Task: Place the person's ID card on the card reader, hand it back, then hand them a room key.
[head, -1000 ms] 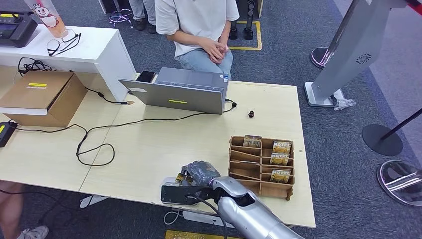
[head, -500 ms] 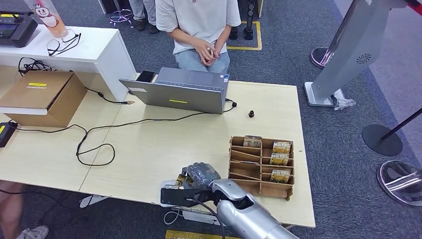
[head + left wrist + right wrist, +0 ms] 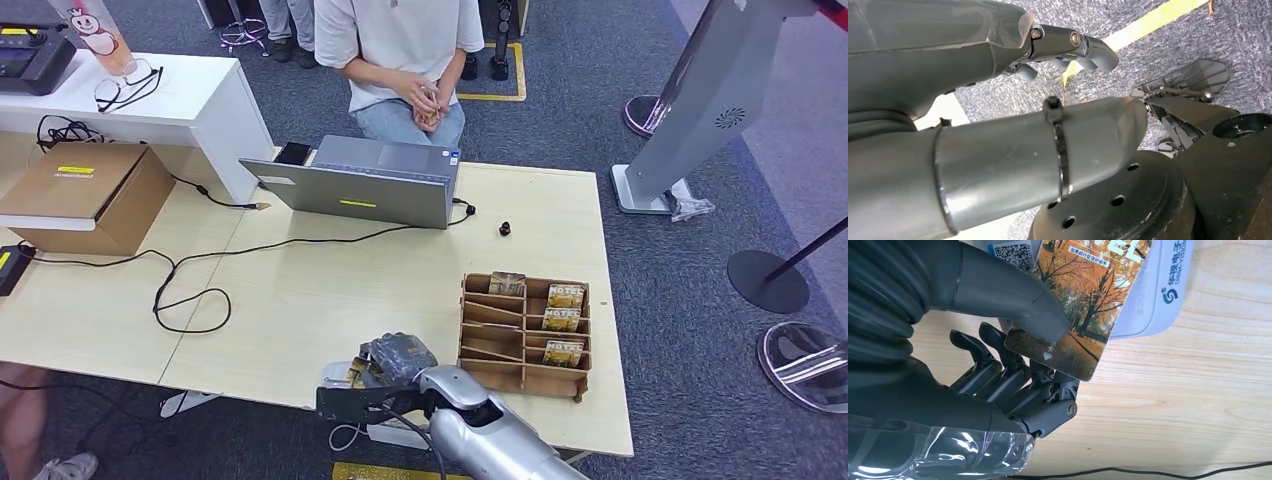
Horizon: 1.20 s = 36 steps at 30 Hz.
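Note:
My right hand (image 3: 395, 358) is low over the table's near edge. Its thumb (image 3: 1013, 300) and fingers pinch the ID card (image 3: 1083, 300), which bears a picture of autumn trees. The card's far end lies over the white card reader (image 3: 1158, 290); whether it touches the reader I cannot tell. A bit of the reader (image 3: 333, 374) peeks out beside the hand. Room key cards (image 3: 565, 297) stand in a wooden holder (image 3: 527, 380) just right of the hand. My left hand (image 3: 1073, 47) hangs over the carpet, holding nothing. The person (image 3: 400, 40) sits behind the table.
A grey laptop (image 3: 360, 190) stands at the table's far side, with a black cable (image 3: 190, 290) looping across the left part. A cardboard box (image 3: 85, 190) and a white counter (image 3: 200, 100) are at the left. A small dark object (image 3: 505, 229) lies right of the laptop.
My right hand has slid a little left and toward the table's near edge with the card. The person's hands have lifted slightly.

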Tool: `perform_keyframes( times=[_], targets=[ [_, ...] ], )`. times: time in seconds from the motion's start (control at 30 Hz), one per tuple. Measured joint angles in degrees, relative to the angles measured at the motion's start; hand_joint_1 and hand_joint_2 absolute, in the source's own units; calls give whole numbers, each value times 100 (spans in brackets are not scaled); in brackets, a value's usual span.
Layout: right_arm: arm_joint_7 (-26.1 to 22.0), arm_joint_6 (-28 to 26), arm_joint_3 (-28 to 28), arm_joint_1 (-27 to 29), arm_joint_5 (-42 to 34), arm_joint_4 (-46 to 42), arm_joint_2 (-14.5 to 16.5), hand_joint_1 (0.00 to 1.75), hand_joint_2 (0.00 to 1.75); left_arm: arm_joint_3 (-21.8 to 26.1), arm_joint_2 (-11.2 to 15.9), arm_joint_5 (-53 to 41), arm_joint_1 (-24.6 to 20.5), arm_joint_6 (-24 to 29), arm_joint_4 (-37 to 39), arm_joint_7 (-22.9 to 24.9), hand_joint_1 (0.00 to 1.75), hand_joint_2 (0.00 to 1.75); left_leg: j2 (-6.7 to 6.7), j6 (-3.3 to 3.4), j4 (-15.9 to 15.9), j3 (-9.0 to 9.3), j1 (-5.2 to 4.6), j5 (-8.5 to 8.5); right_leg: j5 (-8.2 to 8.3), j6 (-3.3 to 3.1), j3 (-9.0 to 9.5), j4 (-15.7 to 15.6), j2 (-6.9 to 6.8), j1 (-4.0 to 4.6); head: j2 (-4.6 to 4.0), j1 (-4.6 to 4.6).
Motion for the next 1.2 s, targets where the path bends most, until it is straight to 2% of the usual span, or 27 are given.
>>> perform_keyframes(
  times=[1.2],
  targets=[
    [-17,-19,79,-10,102,139,122,175,175,-83,10,172,5,-18,38,55,0,0,0,-1,0,0,1,1,1,-1,0,1,0,0,0,1]
  ],
)
